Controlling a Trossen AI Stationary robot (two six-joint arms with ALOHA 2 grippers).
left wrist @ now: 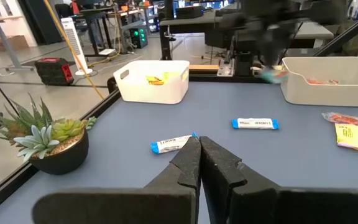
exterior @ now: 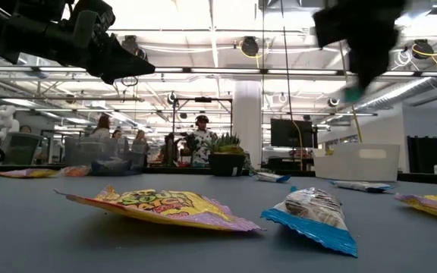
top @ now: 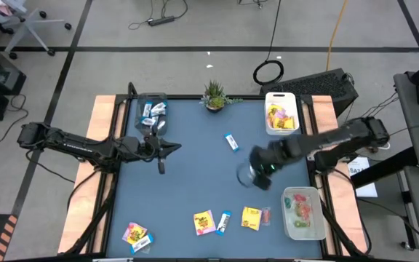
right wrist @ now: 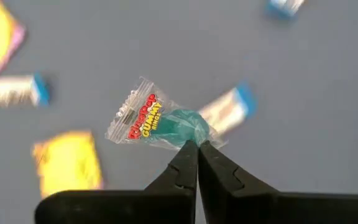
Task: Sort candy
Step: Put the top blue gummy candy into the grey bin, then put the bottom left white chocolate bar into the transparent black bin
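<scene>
I work over the blue worktop (top: 195,153), where both arms are lifted. Three bins stand on it: a clear bin (top: 151,109) behind my left tool holds blue-and-white bars, a white bin (top: 281,115) behind my right tool holds yellow packets, and a second clear bin (top: 302,212) close beside my right tool, on the near side, holds small red and green pieces. My right tool (right wrist: 197,146) is closed on the wrapper edge of a green gummy candy (right wrist: 160,124) and holds it up in the air, so I judge the step in hand is the carrying of a picked piece. My left tool (left wrist: 199,144) is closed on nothing and waits above the worktop, with a blue-and-white bar (left wrist: 174,144) lying just ahead of it. The next move, I think, calls for bringing the right tool over the near clear bin, low enough, and only then opening it, because the grip is on a thin edge and the candy may swing or slip. More loose candy (top: 249,217) lies along the near edge below my right tool, not yet sorted.
</scene>
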